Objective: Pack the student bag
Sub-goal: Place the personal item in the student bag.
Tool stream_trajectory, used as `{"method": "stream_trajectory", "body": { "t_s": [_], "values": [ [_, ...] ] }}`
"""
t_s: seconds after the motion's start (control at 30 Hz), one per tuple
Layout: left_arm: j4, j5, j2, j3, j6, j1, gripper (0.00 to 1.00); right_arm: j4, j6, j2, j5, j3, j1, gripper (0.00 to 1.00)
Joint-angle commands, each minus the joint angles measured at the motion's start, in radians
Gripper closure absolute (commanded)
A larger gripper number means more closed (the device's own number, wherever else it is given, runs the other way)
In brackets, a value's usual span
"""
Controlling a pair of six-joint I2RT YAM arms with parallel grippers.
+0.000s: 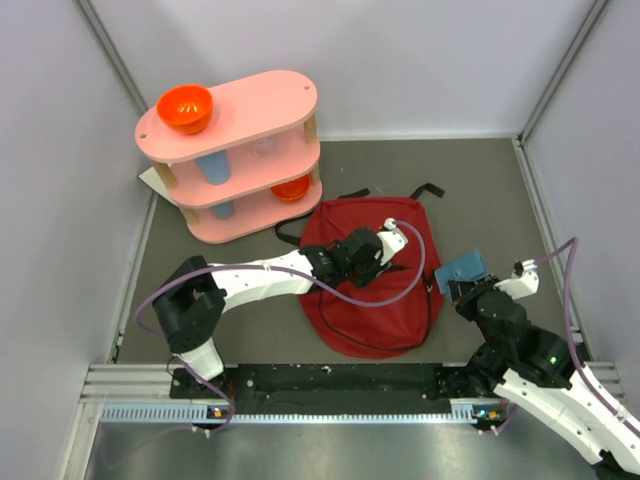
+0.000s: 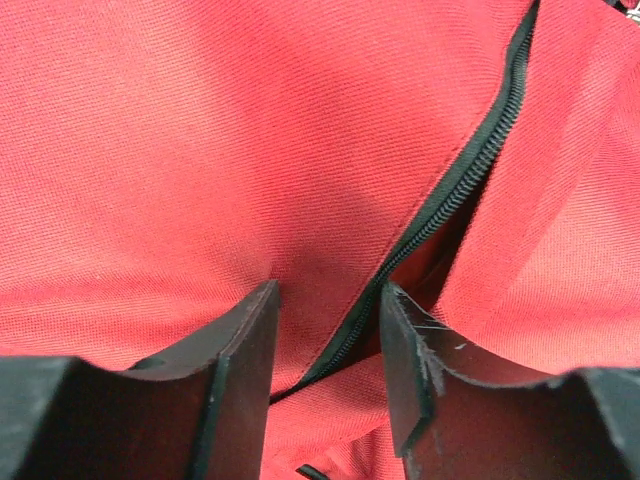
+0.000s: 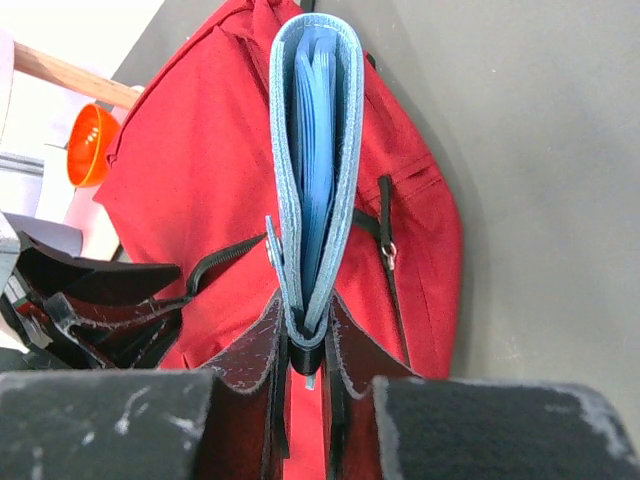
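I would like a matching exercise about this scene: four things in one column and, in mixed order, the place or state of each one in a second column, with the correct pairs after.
Column one:
1. student bag
2. blue folder
3. pink shelf
4. left gripper

Column two:
A. carries an orange bowl on its top board
B. jaws apart over a black zip
C. lies flat on the table, between the two arms
D. clamped in the right gripper

Pairs: 1-C; 2-D; 3-A; 4-B.
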Motion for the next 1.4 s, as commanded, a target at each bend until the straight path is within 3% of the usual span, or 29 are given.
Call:
{"method": "stream_trajectory", "body": {
  "t_s": [0.0, 0.27, 0.53, 0.77, 0.93, 1.03, 1.13, 1.37],
  "values": [
    [0.045, -0.168, 0.009, -0.055, -0.031, 0.024, 0.62, 0.018, 0.005, -0.012, 0.004, 0.002, 0.001, 0.92],
    [0.071, -0.238, -0.065, -0.078, -0.045, 0.024, 0.78, 0.028, 0.005, -0.007, -0.005, 0.000, 0.001, 0.91],
    [0.062, -0.261, -0.094, -0.011, -0.027, 0.024, 0.82, 0.048, -0.002, 0.004, -0.031, -0.006, 0.000, 0.91],
    [0.056, -0.272, -0.091, 0.045, 0.010, 0.024, 0.93, 0.148, -0.025, 0.044, -0.110, -0.031, 0.000, 0.91],
    [0.046, -0.245, -0.091, 0.063, 0.009, 0.024, 0.99, 0.350, -0.043, 0.122, -0.219, -0.074, 0.000, 0.93],
    [0.033, -0.212, -0.111, 0.072, 0.001, 0.024, 0.96, 0.515, -0.045, 0.168, -0.314, -0.106, 0.000, 0.95],
    [0.034, -0.179, -0.140, 0.071, -0.008, 0.024, 0.99, 0.677, -0.038, 0.249, -0.399, -0.132, 0.001, 0.97],
    [0.040, -0.100, -0.180, 0.075, -0.036, 0.024, 1.00, 0.939, -0.017, 0.447, -0.558, -0.130, 0.000, 1.00]
  ]
}}
